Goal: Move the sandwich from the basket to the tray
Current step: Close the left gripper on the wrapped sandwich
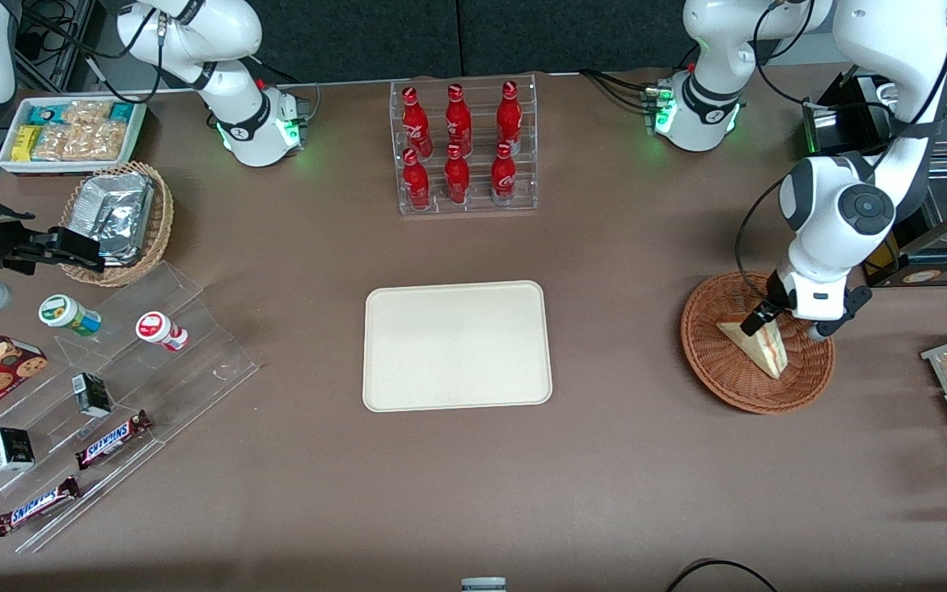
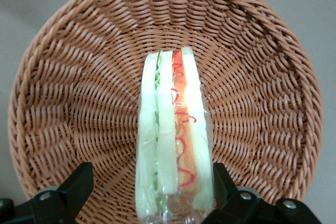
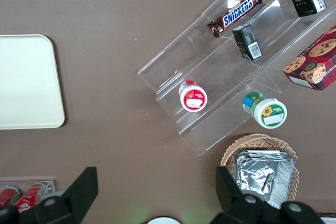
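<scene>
the left gripper [image 1: 792,321] hides the sandwich's [image 1: 759,344] blunt end; its fingers [image 2: 73,190] stand open, one on each side of the wedge, holding nothing. the sandwich stands on edge in the basket [image 1: 724,374], well apart from the tray [image 1: 457,346], its long axis running from the gripper toward the front camera, filling edge up.

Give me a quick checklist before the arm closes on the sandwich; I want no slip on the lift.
1. Gripper low in the basket: not yet, it is still above it.
2. Jaws open, one on each side of the sandwich: ok.
3. Sandwich centred between the jaws: not ok, it sits closer to one.
4. Sandwich standing on edge in its wrapper, filling facing the wrist camera: ok.
5. Tray bare for the drop: ok.
</scene>
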Available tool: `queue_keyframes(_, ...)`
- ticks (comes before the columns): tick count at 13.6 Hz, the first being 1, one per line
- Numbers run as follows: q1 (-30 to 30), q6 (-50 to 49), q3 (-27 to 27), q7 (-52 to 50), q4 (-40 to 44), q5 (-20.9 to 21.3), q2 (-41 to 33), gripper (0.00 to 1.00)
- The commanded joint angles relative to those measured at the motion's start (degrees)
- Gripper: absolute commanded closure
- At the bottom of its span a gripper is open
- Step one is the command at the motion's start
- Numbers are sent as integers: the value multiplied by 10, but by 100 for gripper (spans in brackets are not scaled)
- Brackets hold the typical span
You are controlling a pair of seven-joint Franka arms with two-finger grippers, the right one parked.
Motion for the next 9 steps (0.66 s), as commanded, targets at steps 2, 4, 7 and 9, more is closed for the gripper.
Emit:
queue_keyframes(2, 1, 23, -3, -4, 5, 3, 18, 8)
queue_keyframes(4, 0, 28, -3, -11, 7, -1, 21, 53)
queue_keyframes(7, -3, 20, -5, -22, 28, -1, 24, 82)
queue_keyframes(9, -4, -4, -8, -24, 40, -1, 13, 85)
